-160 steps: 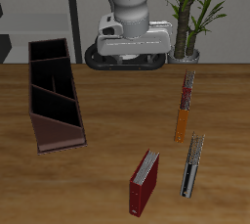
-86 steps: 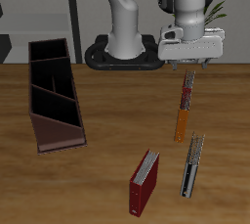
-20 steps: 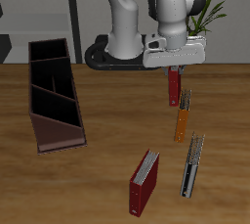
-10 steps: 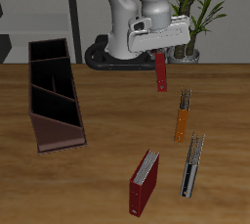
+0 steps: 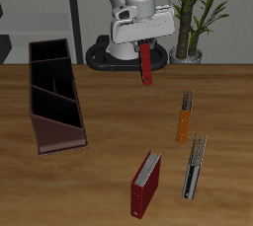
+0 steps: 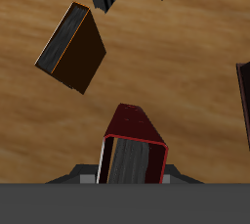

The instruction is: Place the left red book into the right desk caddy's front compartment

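The slim bright-red left red book (image 5: 146, 63) hangs upright in the air above the table's back half, with my gripper (image 5: 145, 42) shut on its upper end. Seen from the wrist, the same book (image 6: 135, 142) juts out between the fingers. The right desk caddy (image 5: 52, 94), a long dark maroon open box with inner dividers and a sloped low end toward the table's front, rests well off to the side of the held book. Its edge (image 6: 244, 101) just shows in the wrist view.
A slim orange book (image 5: 184, 117), a grey-and-black book (image 5: 195, 166) and a thicker dark-red book (image 5: 145, 183) lie on the table nearer its front edge. A potted plant (image 5: 194, 18) stands at the back. The dark-red book (image 6: 72, 46) shows below the wrist.
The gripper came down on the red book, shut on it and lifted it. Over the last second it has carried the book across the table toward the caddy's side.
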